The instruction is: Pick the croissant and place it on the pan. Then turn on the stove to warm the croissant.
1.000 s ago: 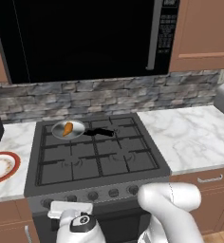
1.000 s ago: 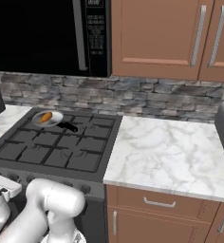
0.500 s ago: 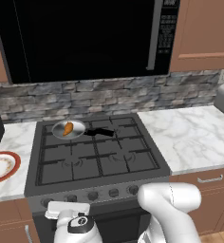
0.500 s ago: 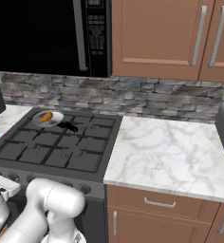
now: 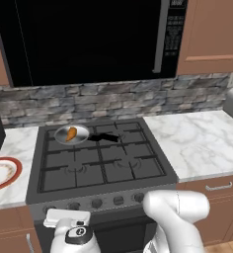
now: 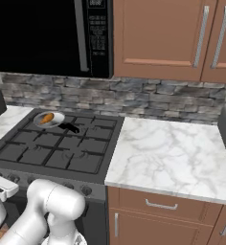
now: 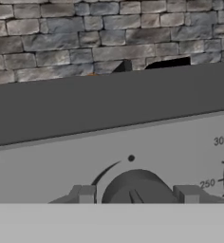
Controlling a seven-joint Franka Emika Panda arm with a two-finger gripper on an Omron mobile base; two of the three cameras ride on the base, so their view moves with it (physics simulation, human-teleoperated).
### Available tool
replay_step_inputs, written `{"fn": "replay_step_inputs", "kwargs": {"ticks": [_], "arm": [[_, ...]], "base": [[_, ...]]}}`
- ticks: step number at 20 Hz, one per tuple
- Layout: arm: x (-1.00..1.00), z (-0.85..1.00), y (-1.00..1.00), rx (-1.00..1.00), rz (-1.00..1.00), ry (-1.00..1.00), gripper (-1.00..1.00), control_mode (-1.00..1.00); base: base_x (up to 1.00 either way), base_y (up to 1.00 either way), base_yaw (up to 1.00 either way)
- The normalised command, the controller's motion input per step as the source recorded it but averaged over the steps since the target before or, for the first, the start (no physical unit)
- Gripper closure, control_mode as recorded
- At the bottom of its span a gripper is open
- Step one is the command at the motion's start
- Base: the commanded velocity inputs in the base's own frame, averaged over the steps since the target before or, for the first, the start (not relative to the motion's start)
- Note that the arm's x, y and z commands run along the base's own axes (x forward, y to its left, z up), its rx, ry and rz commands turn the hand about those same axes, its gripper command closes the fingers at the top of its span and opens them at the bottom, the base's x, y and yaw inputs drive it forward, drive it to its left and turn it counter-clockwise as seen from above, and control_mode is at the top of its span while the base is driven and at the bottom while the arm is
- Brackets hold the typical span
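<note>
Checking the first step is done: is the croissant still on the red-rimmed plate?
No, the croissant lies in the pan on the stove; the plate holds nothing.

The white arm bends low in front of the range, its elbow bulging at the near edge of both base views and the forearm reaching left and down. The gripper [image 7: 135,194] points straight at the front panel, level and close. Its two fingers [image 7: 84,193] stand apart on either side of a round knob [image 7: 135,187], near its edges; whether they touch it is unclear.
</note>
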Motion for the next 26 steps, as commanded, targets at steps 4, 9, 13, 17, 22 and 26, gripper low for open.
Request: {"fn": "replay_step_inputs", "kwargs": {"ticks": [4, 9, 13, 17, 22, 26], "arm": [[0.25, -0.61, -0.41, 0.0, 0.0, -0.03, 1.0, -1.0], [0.24, -0.79, -0.41, -0.03, 0.05, 0.0, 1.0, -1.0], [0.29, -0.83, -0.42, -0.11, 0.1, 0.0, 1.0, -1.0], [0.41, -0.98, -0.37, -0.16, 0.13, 0.0, 1.0, -1.0], [0.61, -1.0, -0.38, -0.16, 0.2, 0.13, 1.0, -1.0], [0.7, -1.0, -0.44, -0.13, 0.25, 0.2, 1.0, -1.0]], "base": [[0.0, 0.0, 0.0], [0.0, 0.0, 0.0], [0.0, 0.0, 0.0], [0.0, 0.0, 0.0], [0.0, 0.0, 0.0], [0.0, 0.0, 0.0]]}}
